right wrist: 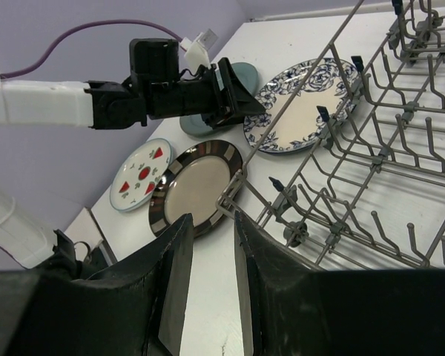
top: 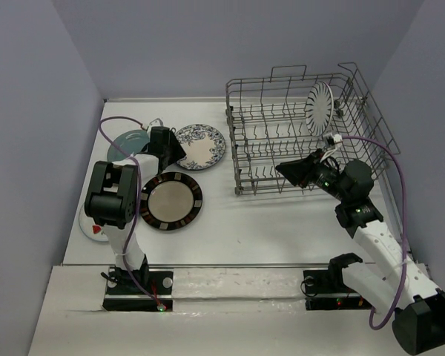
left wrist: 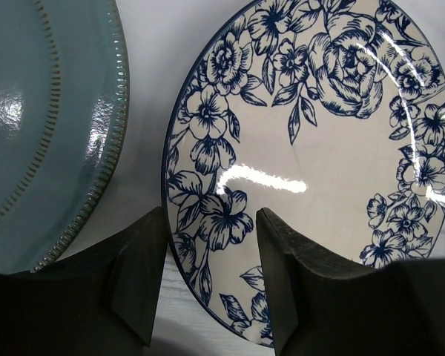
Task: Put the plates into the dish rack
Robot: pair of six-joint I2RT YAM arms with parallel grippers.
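Nearest you, your right gripper (right wrist: pixel 211 285) hangs at the near side of the dish rack (top: pixel 241 185), towards its left corner. Its jaws are only a narrow slot apart and have hold of nothing. In the right wrist view the rack's corner wire sits just beyond the fingertips.

Far to the left of the rack, and about as near to you, the white plate with red marks (right wrist: pixel 139 184) lies flat. In the overhead view it is partly hidden under your left arm. Between it and the rack's near-left corner lies the brown-rimmed plate (top: pixel 171 200), also flat on the table.

Further back, just beside the rack's left wall, the blue-floral plate (top: pixel 201 146) lies flat. Your left gripper (left wrist: pixel 208 274) is at that plate's edge on the side away from the rack. Its jaws are wide apart, one finger (left wrist: pixel 137 285) on either side of the rim, and the rim shows in the gap. You cannot tell from these views whether the fingers touch it. The teal plate (left wrist: pixel 44 126) lies beyond that again, further left of the rack, close to the floral plate without touching it.

Farthest off, the striped plate (top: pixel 320 107) stands upright between the tines in the rack's far right part.
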